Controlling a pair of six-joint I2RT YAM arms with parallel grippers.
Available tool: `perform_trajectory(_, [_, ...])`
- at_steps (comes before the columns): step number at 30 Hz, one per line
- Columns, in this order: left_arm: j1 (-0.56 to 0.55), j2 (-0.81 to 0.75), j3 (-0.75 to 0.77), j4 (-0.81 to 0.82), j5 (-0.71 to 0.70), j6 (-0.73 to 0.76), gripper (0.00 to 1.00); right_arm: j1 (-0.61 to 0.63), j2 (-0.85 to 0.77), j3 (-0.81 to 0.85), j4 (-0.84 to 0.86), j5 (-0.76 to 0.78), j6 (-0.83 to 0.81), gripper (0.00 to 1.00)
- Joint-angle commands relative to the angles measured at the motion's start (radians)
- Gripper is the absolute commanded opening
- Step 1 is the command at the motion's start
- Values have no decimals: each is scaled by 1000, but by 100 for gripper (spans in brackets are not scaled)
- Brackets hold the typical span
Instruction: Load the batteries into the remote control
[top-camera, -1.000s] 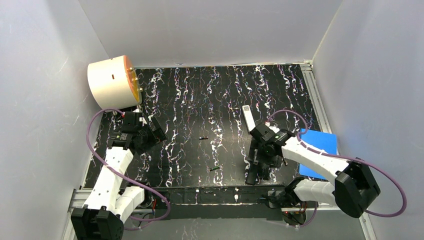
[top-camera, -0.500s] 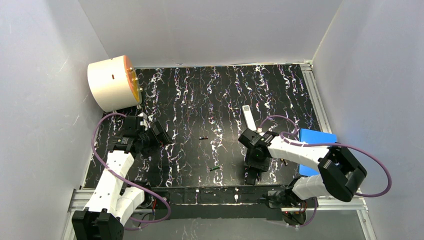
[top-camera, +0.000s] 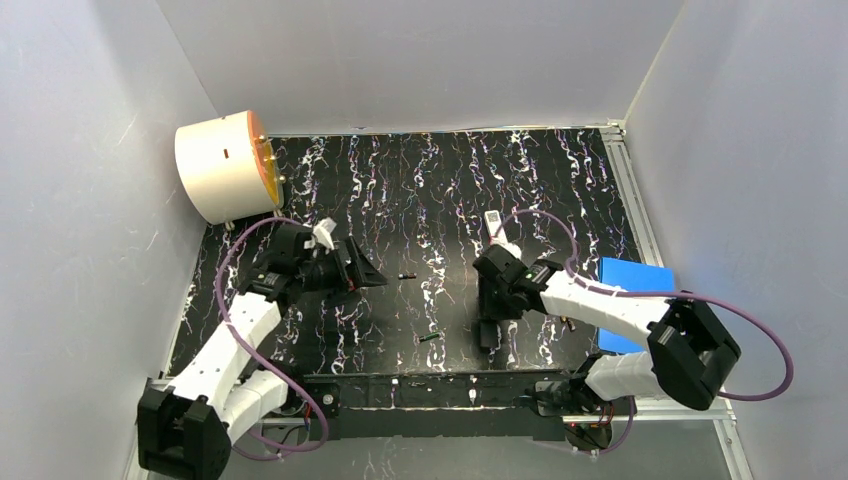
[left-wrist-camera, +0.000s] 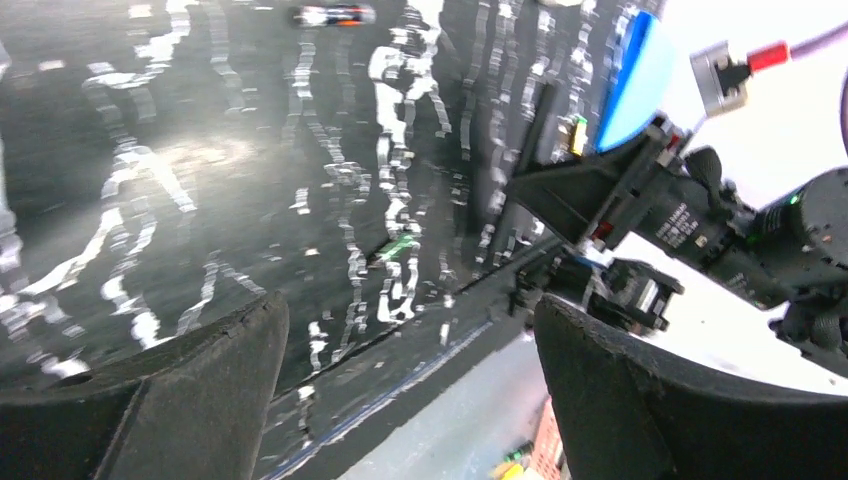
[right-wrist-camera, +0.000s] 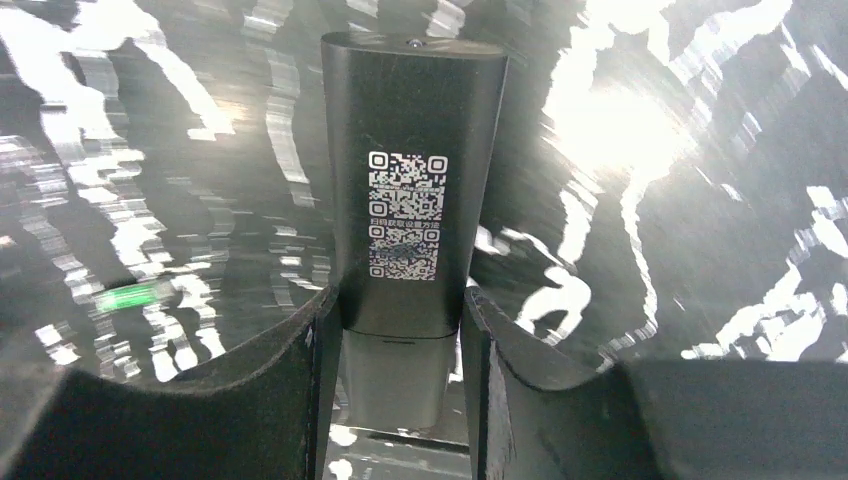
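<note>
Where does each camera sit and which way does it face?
Top external: above, behind the bases, looking down at table; left arm, right arm show.
Left wrist: on left hand, facing across table toward right arm; open fingers show.
Right wrist: on right hand, facing down at black remote gripped between fingers.
Both wrist views share green battery.

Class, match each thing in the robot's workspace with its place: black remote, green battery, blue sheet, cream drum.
Things:
1 black remote
2 green battery
3 blue sheet
4 cream drum

Places:
A at the back left
B between the jaws of the right gripper
C at the far right
D loose, near the front

Pairs: 1-B, 2-D, 3-C, 4-A
</note>
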Motion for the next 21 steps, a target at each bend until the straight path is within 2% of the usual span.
perform_trajectory(1, [-98, 52, 4, 250, 124, -130, 91, 2, -24, 125, 259, -135, -269, 30])
perform_trajectory(5, [-195, 152, 22, 526, 139, -237, 90, 2, 61, 235, 316, -249, -392, 29])
perform_trajectory(8, [-236, 262, 145, 466, 89, -144, 88, 3, 116, 313, 339, -294, -447, 29])
perform_trajectory(10, [-241, 322, 188, 432, 59, -136, 87, 2, 135, 348, 349, -309, -461, 29])
perform_trajectory(21, [-241, 483, 276, 405, 21, -146, 72, 3, 159, 429, 384, -355, -466, 28])
